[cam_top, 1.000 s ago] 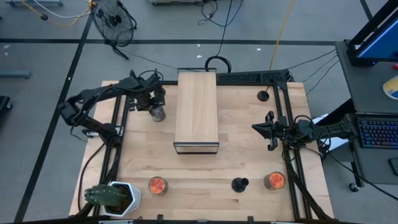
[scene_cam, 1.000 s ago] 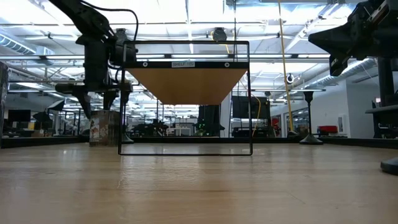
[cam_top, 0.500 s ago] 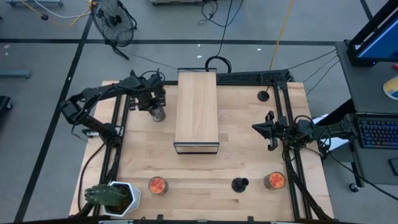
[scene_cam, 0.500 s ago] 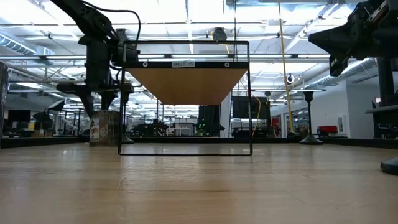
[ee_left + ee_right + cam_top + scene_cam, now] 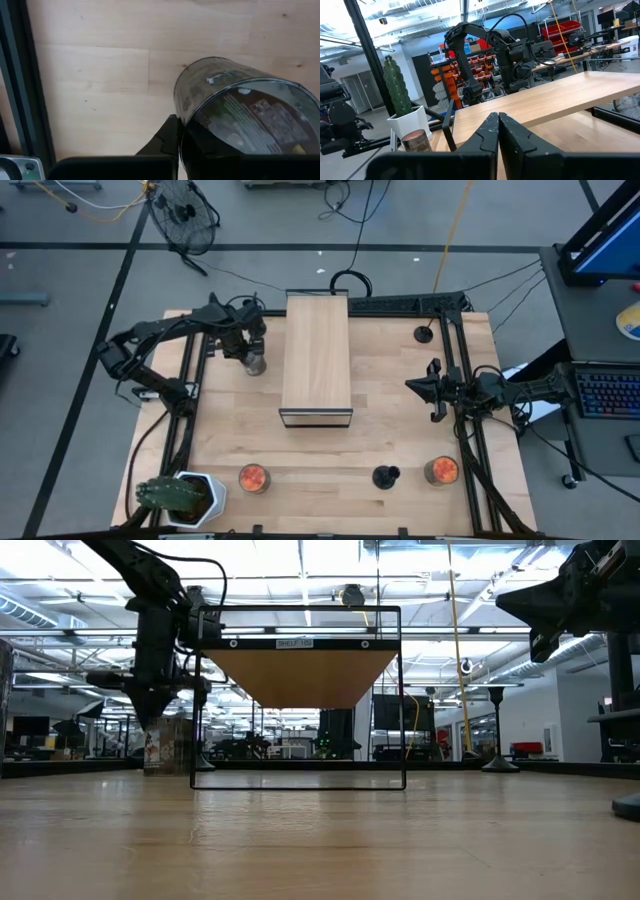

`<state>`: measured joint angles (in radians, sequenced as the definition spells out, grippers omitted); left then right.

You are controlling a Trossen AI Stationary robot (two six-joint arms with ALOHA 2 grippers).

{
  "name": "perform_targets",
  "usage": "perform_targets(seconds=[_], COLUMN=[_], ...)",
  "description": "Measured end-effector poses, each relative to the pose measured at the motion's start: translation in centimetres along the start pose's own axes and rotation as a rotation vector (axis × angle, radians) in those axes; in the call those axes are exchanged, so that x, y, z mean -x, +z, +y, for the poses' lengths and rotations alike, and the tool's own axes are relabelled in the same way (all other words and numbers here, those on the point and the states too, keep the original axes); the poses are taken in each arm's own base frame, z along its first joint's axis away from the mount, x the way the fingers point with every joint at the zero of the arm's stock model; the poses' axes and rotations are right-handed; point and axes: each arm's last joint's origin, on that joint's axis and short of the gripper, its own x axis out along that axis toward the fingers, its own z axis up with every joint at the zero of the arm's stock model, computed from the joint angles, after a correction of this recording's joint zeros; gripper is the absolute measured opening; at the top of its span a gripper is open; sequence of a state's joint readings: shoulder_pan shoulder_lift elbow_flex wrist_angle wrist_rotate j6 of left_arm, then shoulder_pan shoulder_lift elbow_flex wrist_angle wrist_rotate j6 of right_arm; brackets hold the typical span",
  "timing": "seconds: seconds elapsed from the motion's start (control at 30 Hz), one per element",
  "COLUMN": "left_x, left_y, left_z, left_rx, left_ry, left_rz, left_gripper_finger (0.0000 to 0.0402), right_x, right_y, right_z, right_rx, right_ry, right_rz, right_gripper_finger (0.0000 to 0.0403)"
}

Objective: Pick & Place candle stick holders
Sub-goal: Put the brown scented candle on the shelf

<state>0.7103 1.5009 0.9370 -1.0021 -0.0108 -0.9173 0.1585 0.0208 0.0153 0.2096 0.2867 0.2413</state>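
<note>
So far nothing looks placed: one candle holder (image 5: pixel 385 476) stands near the table's (image 5: pixel 400 410) front edge, another (image 5: pixel 425 334) by its far right corner. Left gripper (image 5: pixel 250 352), closed, holds a jar's rim; right gripper (image 5: pixel 432 392) waits pinched empty.

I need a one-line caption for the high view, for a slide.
Left claw shut on a jar's rim beside the wooden shelf; right claw shut, waiting; two candle stick holders untouched.
</note>
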Motion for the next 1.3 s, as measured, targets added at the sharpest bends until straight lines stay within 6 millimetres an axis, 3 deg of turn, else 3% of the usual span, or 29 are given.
perform_targets(seconds=[0.2, 0.8, 1.0, 1.3], left_x=[0.4, 6.0, 8.7, 15.0], left_y=[-0.2, -2.4, -4.2, -5.7], left_z=[0.2, 2.5, 3.1, 2.9], left_rx=[-0.007, 0.033, 0.023, -0.036], left_ry=[-0.022, -0.278, -0.401, -0.570], left_rz=[-0.018, -0.132, -0.172, -0.294], left_gripper_finger=[0.0004, 0.0001, 0.0001, 0.0000], right_x=[0.0, 0.0, 0.0, 0.0], right_y=[0.0, 0.0, 0.0, 0.0], right_z=[0.0, 0.0, 0.0, 0.0], right_rx=[0.000, 0.064, 0.075, 0.075], right_ry=[0.000, -0.003, -0.004, -0.004], right_rz=[0.000, 0.000, 0.000, 0.000], right_gripper_finger=[0.0004, 0.0004, 0.0004, 0.0004])
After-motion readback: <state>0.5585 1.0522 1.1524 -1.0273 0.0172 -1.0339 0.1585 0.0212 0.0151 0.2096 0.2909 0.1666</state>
